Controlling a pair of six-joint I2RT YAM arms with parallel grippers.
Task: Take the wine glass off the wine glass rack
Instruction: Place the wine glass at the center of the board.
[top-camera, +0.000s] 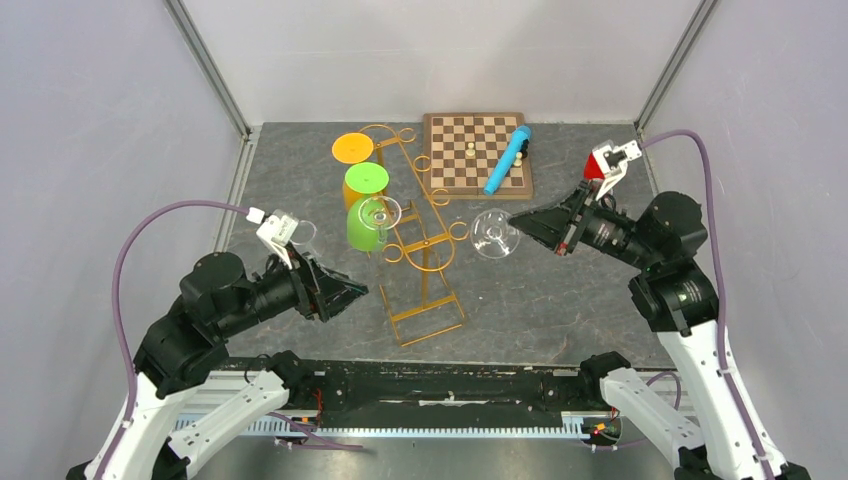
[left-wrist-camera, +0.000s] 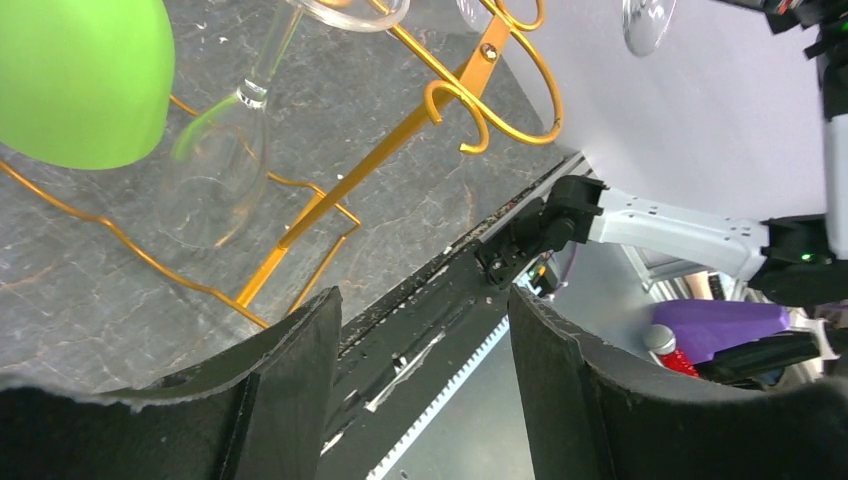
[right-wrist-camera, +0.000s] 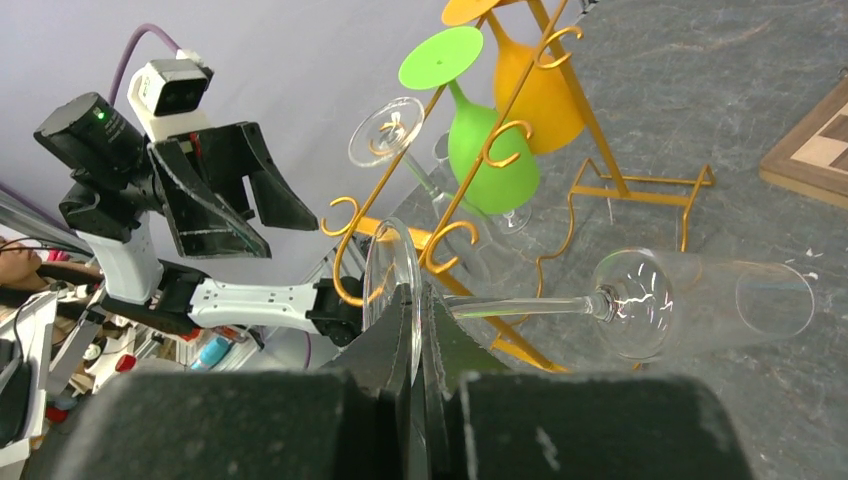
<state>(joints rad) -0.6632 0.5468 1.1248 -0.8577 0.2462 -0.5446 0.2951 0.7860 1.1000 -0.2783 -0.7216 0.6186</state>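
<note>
Wine glass (top-camera: 493, 236) over mottled grey tabletop (top-camera: 560, 300)

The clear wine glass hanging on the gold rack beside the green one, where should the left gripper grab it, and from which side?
Probably the stem of the clear wine glass, between foot and bowl. It hangs upside down, foot caught on the rack hooks, stem exposed. Come in level from the near left, where the open left gripper faces it; the green glass crowds it.

No text, label, brand mark, number or sign is legible in any view; the chessboard (top-camera: 476, 152) on the worktop (top-camera: 560, 300) shows only plain squares.
</note>
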